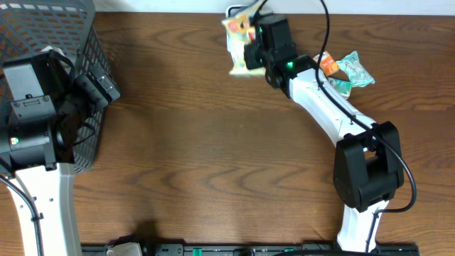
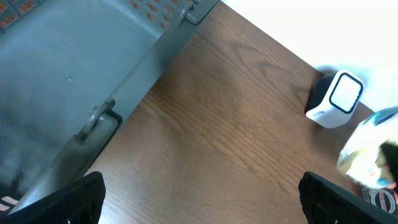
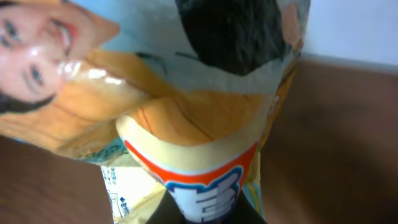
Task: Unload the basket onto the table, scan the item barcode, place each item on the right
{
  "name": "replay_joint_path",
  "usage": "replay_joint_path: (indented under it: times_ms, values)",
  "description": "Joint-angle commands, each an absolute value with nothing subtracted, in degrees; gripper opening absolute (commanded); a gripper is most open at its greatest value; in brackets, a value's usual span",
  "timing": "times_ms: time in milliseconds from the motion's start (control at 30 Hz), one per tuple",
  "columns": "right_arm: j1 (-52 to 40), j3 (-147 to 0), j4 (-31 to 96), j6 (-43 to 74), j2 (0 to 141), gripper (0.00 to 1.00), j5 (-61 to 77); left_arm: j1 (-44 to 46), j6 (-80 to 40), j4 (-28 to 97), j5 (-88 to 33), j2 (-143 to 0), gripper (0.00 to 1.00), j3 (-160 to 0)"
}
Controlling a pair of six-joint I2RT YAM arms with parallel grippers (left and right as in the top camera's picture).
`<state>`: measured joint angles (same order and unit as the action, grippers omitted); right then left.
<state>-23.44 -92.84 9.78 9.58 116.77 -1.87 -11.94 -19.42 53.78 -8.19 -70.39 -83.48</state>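
a grey mesh basket (image 1: 43, 21) is sitting at the left end of the wooden table (image 1: 213, 142); a green packet (image 1: 357, 70) and an orange packet (image 1: 327, 64) are lying side by side far right.

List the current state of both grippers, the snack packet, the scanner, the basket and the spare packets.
left gripper: open, empty, next to the basket.
right gripper: shut on the snack packet.
snack packet: gripped, close to the scanner.
scanner: standing on the table, untouched.
basket: upright at the table's left, contents mostly hidden.
spare packets: lying loose on the table beside the right arm.
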Motion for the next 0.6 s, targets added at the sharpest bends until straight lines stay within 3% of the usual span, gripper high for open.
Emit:
replay_joint_path:
  times_ms: [0,333,567]
  values:
    - [-23.62,-93.95,-1.28,10.68,118.54,0.01,-2.68,-12.21,-18.68,53.95,-7.64,-70.41,0.98,-83.55]
    - [-22.61,-95.04,-35.86,13.69,131.98,0.01,-5.91,-12.21,-18.68,53.98,-7.64,-70.41,0.98,-83.55]
    - [-21.19,-100.25,-34.79,14.33,137.84,0.01,-7.38,-12.21,-18.68,53.98,-7.64,-70.41,0.98,-83.55]
